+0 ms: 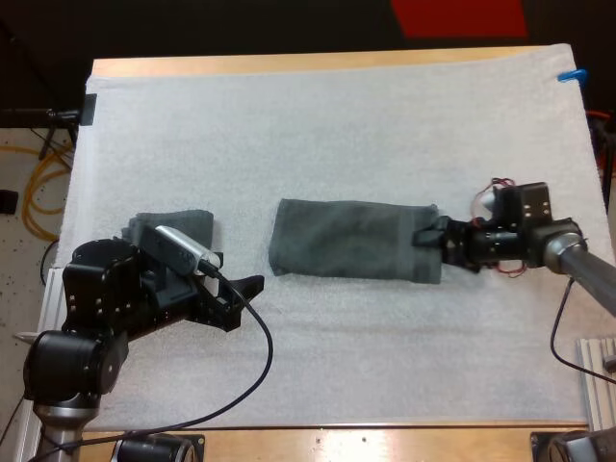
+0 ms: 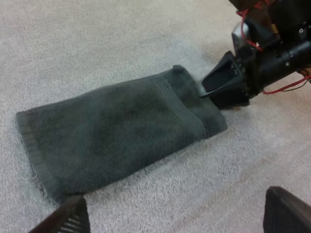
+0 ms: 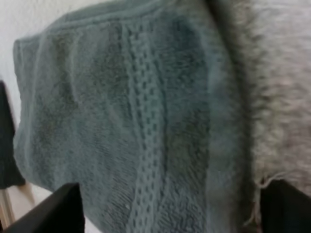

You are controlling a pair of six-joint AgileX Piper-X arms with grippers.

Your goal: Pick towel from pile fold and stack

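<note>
Long folded dark grey-green towel (image 1: 351, 252) lies flat at ctr of the white cloth mat (image 1: 337, 125), long axis running 9-to-3. Our right gripper (image 1: 430, 238) is at its 3 o'clock end, fingers wide apart w/ the hem between them and not pinched. We'd guess it's lined up there to take that end for the next fold. Our left gripper (image 1: 243, 303) sits at approx 8 o'clock of the mat, fingers also spread, holding nothing, prob parked clear. Second dark grey-green towel (image 1: 183, 226), folded and partly under the left arm, is at 9 o'clock. Can't tell if it's pile or stack. Fold looks part done.
</note>
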